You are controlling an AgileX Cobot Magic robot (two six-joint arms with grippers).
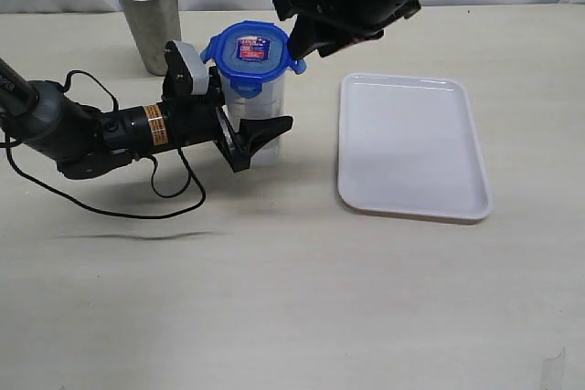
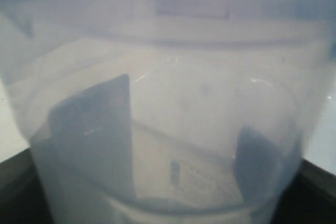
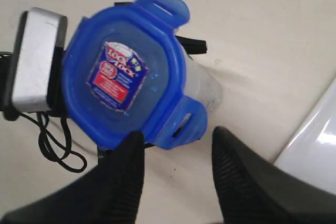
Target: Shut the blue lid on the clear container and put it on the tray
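The clear container (image 1: pixel 259 111) stands upright on the table, and my left gripper (image 1: pixel 251 122) is shut on its lower body from the left. In the left wrist view the container wall (image 2: pixel 168 77) fills the picture, with both fingers (image 2: pixel 94 135) showing dark through it. The blue lid (image 1: pixel 254 50) sits on the rim, label up, its flaps sticking outward. My right gripper (image 1: pixel 306 43) hovers open at the lid's right side. In the right wrist view the lid (image 3: pixel 123 77) lies just past the open gripper (image 3: pixel 176 142); one flap (image 3: pixel 184 121) is near its fingertips.
The white tray (image 1: pixel 411 143) lies to the right of the container; its corner (image 3: pixel 315 135) shows in the right wrist view. A grey metal cup (image 1: pixel 148 15) stands at the back left. The left arm's black cable (image 1: pixel 174 191) loops over the table.
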